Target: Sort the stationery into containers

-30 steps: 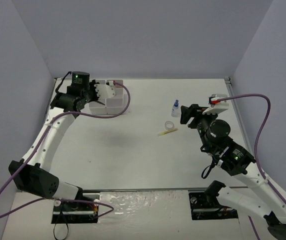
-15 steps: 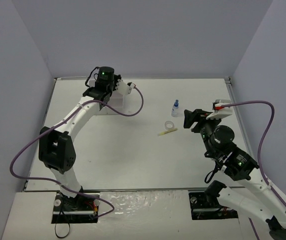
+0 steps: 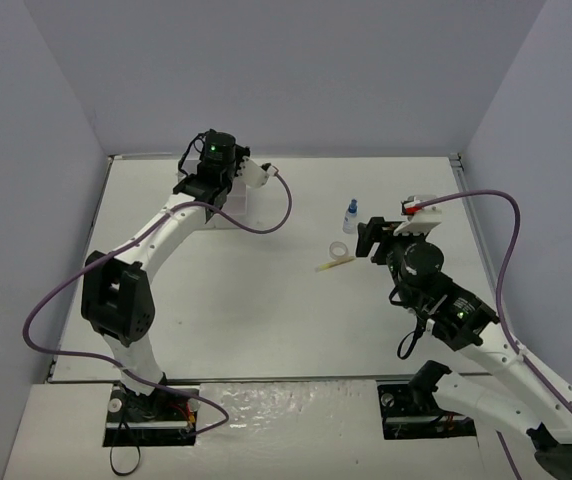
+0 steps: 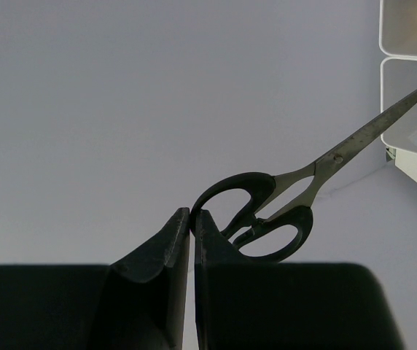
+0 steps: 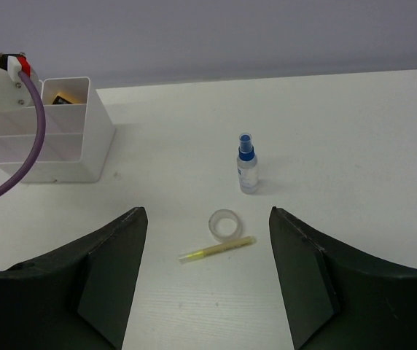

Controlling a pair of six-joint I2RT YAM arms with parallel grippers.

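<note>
Left wrist: black-handled scissors (image 4: 326, 161), grey blades closed.

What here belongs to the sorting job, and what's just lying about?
Job: scissors, white container, bottle, tape roll, yellow pen.
Not the job: purple cable, table.

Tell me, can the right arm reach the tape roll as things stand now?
Probably yes. The right claw is open and faces the tape roll, nothing between them; only the yellow marker lies close beside it.
</note>
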